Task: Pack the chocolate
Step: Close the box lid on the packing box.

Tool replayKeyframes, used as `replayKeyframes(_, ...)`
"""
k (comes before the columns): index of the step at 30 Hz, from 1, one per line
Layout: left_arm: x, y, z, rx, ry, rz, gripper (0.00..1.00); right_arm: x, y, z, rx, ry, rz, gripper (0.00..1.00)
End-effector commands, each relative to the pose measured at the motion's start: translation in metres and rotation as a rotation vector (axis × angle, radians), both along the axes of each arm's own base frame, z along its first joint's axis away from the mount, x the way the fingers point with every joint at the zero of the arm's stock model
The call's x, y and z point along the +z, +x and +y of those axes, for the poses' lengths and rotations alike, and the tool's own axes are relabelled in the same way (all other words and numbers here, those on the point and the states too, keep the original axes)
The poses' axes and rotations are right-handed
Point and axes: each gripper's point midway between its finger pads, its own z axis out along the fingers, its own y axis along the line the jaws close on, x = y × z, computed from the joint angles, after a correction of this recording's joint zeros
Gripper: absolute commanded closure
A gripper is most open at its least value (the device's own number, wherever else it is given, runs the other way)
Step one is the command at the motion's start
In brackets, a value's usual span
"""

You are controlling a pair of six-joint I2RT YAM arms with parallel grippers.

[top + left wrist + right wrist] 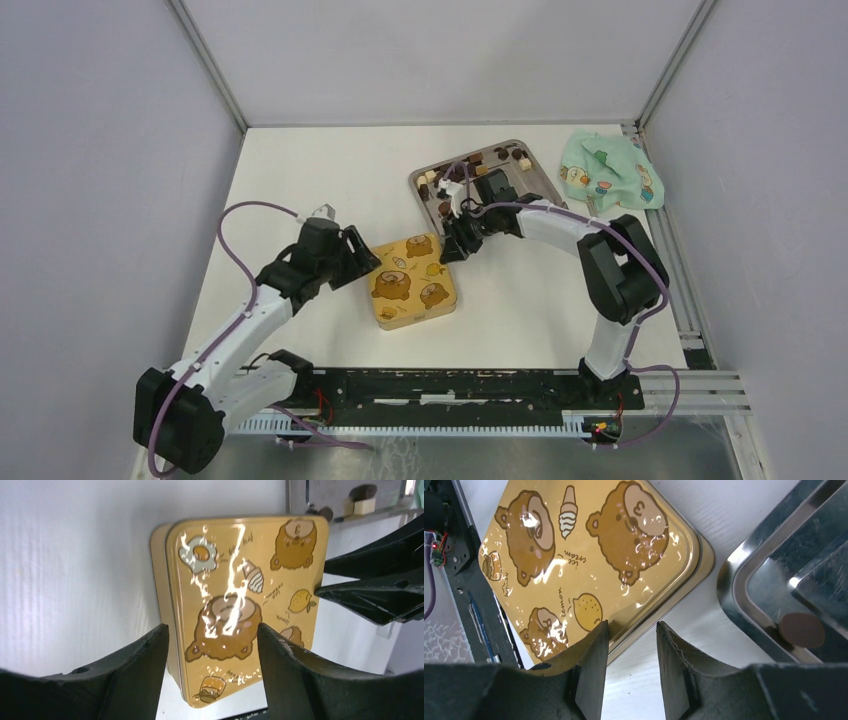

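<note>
The chocolate (497, 155) lies as small brown and cream pieces in a silver tray (417, 181) at the back. One round brown piece (801, 629) shows in the right wrist view, and a cream and a dark piece (363, 505) in the left wrist view. A gold tin (415, 280) with a bear-printed lid sits shut on the table. My left gripper (211, 627) is open at the tin's left side, its fingers apart over the lid (240, 605). My right gripper (630, 627) is open at the tin's right edge, with the rim (659, 610) running between its fingertips.
A green patterned cloth (605, 170) lies at the back right beside the tray. The tray's rim (734, 580) is close behind my right gripper. The black base rail (450, 385) runs along the near edge.
</note>
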Motion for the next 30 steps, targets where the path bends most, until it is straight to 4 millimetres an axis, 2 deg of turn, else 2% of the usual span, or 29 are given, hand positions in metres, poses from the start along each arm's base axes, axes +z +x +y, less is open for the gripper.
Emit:
replayKeyframes(1, 0.029, 0.03, 0.02, 0.004, 0.186, -0.093, 0.3, -0.009, 0.018, -0.004, 0.009, -0.069, -0.046, 0.56)
replayKeyframes(4, 0.041, 0.052, 0.016, -0.03, 0.199, -0.157, 0.29, -0.01, 0.021, -0.003, 0.023, -0.077, -0.044, 0.57)
replayKeyframes(7, 0.044, 0.075, 0.005, -0.103, 0.151, -0.199, 0.3, -0.008, 0.021, -0.001, 0.037, -0.071, -0.049, 0.58)
replayKeyframes(10, 0.03, 0.094, -0.005, -0.201, 0.136, -0.173, 0.4, -0.006, 0.021, 0.0, 0.045, -0.066, -0.054, 0.58)
replayKeyframes(14, 0.013, 0.112, -0.02, -0.33, 0.147, -0.121, 0.44, -0.003, 0.02, 0.0, 0.052, -0.06, -0.06, 0.58)
replayKeyframes(18, 0.003, 0.116, -0.035, -0.449, 0.112, -0.097, 0.4, 0.0, 0.019, 0.001, 0.056, -0.057, -0.065, 0.58)
replayKeyframes(22, -0.003, 0.108, -0.046, -0.54, 0.058, -0.083, 0.32, 0.001, 0.019, 0.0, 0.058, -0.055, -0.07, 0.58)
replayKeyframes(26, -0.022, 0.1, -0.046, -0.592, 0.059, -0.038, 0.28, 0.0, 0.018, 0.001, 0.064, -0.054, -0.07, 0.58)
replayKeyframes(30, -0.038, 0.095, -0.049, -0.644, 0.039, 0.011, 0.29, 0.0, 0.017, 0.001, 0.074, -0.051, -0.071, 0.58)
